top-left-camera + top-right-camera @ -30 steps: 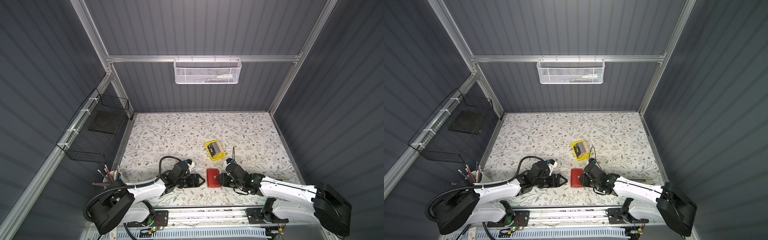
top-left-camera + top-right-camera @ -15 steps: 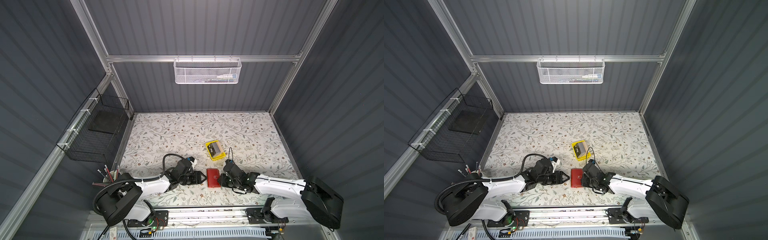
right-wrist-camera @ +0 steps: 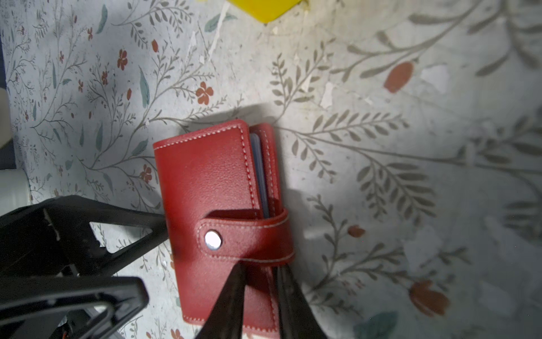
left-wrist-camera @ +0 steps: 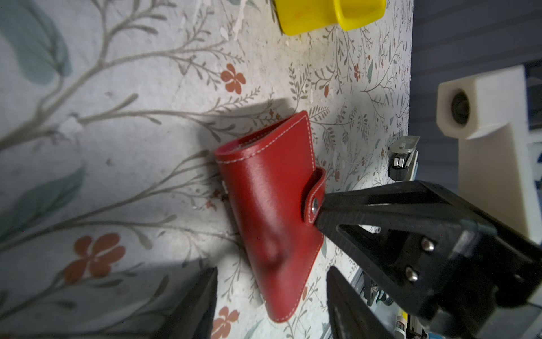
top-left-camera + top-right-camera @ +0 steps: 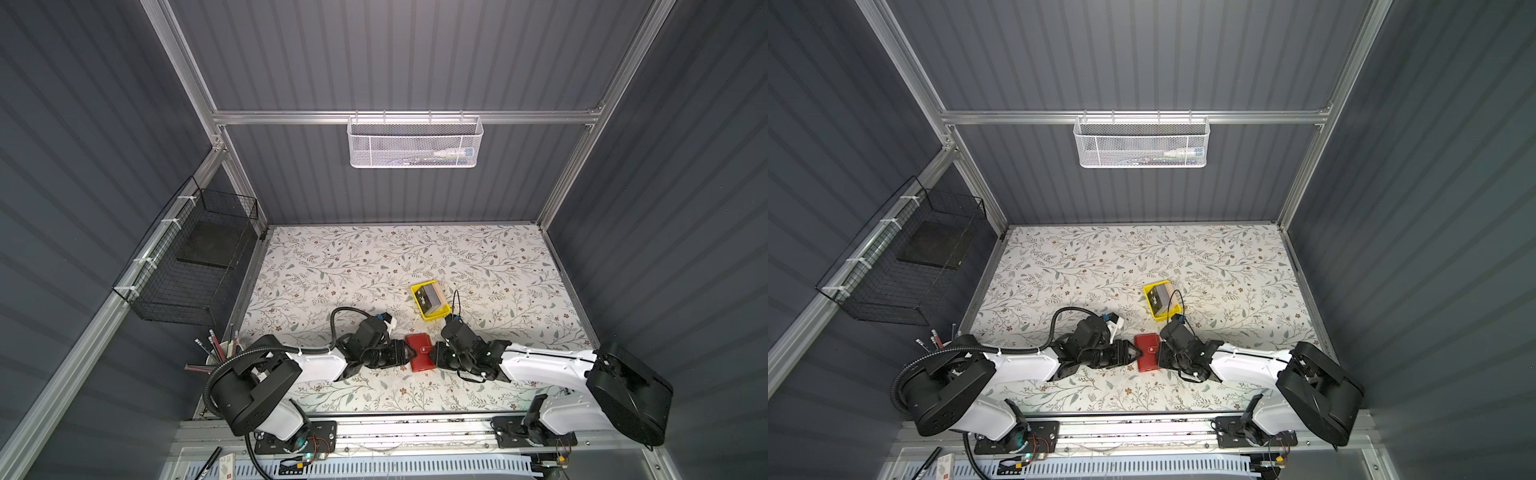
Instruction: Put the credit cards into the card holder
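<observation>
The red card holder (image 5: 420,352) (image 5: 1148,352) lies closed and snapped on the floral table near the front. My left gripper (image 4: 272,293) (image 5: 409,354) is open, with one end of the holder between its fingers (image 4: 199,305) and not touching them. My right gripper (image 3: 258,270) (image 5: 434,355) comes in from the other side. Its fingers (image 3: 231,293) stand a narrow gap apart, tips at the edge of the snap strap (image 3: 249,234). Whether they pinch the strap does not show. The credit cards (image 5: 428,299) (image 5: 1158,300) sit in the yellow tray behind, a black one on top.
The yellow tray (image 5: 437,319) stands just behind the right wrist. A cup of pens (image 5: 220,357) is at the front left. A black wire basket (image 5: 187,270) hangs on the left wall, and a white mesh basket (image 5: 415,143) hangs on the back wall.
Both grippers have closed in on the card holder from either side. The left jaws have narrowed, and the right jaws have narrowed at the strap.
</observation>
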`<state>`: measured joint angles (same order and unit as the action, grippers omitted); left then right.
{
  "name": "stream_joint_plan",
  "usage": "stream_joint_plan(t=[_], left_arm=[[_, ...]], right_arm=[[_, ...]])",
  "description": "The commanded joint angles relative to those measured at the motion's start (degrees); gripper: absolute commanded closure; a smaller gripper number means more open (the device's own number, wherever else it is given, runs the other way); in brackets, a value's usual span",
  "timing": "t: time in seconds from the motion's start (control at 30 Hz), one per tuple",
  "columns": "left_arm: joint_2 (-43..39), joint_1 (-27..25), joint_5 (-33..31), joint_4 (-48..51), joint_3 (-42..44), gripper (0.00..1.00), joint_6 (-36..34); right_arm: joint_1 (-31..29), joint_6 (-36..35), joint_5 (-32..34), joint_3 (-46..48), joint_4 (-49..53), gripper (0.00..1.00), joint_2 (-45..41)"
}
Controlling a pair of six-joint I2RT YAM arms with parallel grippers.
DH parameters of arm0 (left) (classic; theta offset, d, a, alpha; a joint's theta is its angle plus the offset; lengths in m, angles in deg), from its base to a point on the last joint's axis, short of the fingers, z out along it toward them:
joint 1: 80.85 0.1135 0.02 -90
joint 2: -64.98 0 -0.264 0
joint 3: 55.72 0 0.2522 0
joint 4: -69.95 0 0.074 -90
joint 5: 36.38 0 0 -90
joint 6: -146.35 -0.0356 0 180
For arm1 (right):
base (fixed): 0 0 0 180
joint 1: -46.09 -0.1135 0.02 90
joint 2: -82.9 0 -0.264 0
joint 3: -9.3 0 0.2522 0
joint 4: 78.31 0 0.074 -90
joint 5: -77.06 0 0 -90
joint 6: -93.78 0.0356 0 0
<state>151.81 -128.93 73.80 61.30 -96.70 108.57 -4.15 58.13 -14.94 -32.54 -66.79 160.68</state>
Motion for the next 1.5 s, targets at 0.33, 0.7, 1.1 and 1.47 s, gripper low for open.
stream_joint_plan(t=[0.33,0.7,1.1,1.47], left_arm=[[4.0,-0.5,1.4,-3.6,-2.8,0.44,0.9],[0.9,-0.4,1.2,1.6,-2.0,0.45,0.1],[1.0,-0.5,1.3,2.6,-1.9,0.45,2.7],[5.1,-0.4,2.0,-0.5,-3.2,0.50,3.2]], right_arm=[[0.2,-0.7,0.2,-1.1,-0.4,0.76,-0.4],[0.2,-4.1,1.9,0.1,3.1,0.74,-7.8],[1.9,-7.2,0.9,-2.7,7.2,0.73,-7.0],[5.2,-7.6,-3.0,-3.4,4.3,0.75,-3.6]])
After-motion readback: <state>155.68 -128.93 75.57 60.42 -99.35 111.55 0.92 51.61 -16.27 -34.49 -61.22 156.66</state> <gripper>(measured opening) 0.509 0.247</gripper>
